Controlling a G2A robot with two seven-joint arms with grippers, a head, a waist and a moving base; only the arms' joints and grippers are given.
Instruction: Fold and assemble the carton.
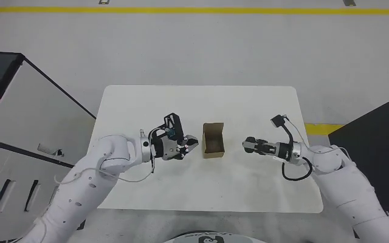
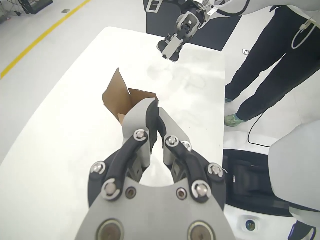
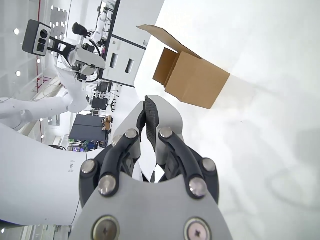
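The left claw (image 2: 154, 112) is shut and empty, just beside the carton (image 2: 120, 98). The carton stands in the middle of the worktop (image 1: 255, 109). It is a box now, but its top is open with a flap up. Past it, the right claw (image 2: 167, 54) is shut and empty too. I think the flaps are left to fold.

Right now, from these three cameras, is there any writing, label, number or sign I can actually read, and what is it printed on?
"NFC", with a small wave symbol beside it: on a white shell of the robot, in the right wrist view.
Carton: plain brown faces, no print visible.
Cabinet and the room behind it: any signs or labels are too small to read.
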